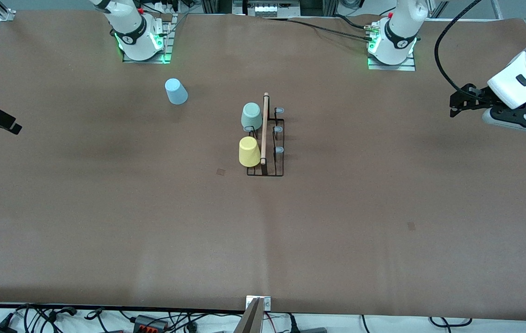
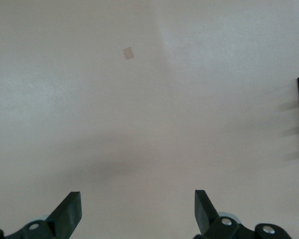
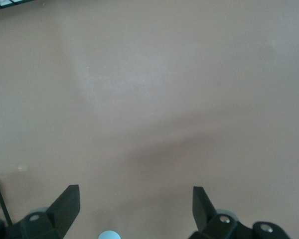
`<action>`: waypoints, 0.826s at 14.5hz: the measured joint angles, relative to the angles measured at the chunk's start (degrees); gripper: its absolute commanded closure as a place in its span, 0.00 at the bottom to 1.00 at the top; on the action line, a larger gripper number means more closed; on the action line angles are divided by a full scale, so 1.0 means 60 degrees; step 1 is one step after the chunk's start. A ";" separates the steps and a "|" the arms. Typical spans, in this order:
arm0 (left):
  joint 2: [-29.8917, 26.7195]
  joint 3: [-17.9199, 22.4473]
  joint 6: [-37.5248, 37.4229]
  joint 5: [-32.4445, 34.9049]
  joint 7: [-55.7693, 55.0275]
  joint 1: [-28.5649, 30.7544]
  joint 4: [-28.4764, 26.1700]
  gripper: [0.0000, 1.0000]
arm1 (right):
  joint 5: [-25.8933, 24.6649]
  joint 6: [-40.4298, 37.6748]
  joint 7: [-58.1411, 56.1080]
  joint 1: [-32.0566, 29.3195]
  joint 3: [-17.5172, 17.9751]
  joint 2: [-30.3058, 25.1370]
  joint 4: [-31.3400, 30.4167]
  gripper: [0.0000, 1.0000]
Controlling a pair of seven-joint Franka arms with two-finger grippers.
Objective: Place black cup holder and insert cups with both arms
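Gaping empty: left gripper (image 2: 138, 211), right gripper (image 3: 135, 209)

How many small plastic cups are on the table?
3. The pale green cup and yellow cup sit upside down on the black wire cup holder; the light blue cup stands apart, toward the right arm's base.

No legible text, number or brand appears on any surface. Only a small round emblem shows on the dark band at each arm base (image 1: 130, 39) (image 1: 402, 43), too small to read as lettering.
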 measured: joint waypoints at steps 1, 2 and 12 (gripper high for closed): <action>0.0000 0.0000 0.0000 0.0000 -0.0002 0.0000 0.0001 0.00 | -0.0003 -0.0009 -0.0102 0.0022 -0.0015 0.0067 0.0000 0.00; 0.0000 0.0000 0.0000 0.0000 -0.0004 0.0004 0.0001 0.00 | -0.0004 -0.0014 -0.0319 0.0023 -0.0032 0.0144 0.0000 0.00; 0.0000 0.0026 -0.0028 0.0000 -0.0144 0.0657 0.0002 0.00 | -0.0052 -0.0692 -0.1695 0.0039 -0.0205 0.0240 0.0150 0.00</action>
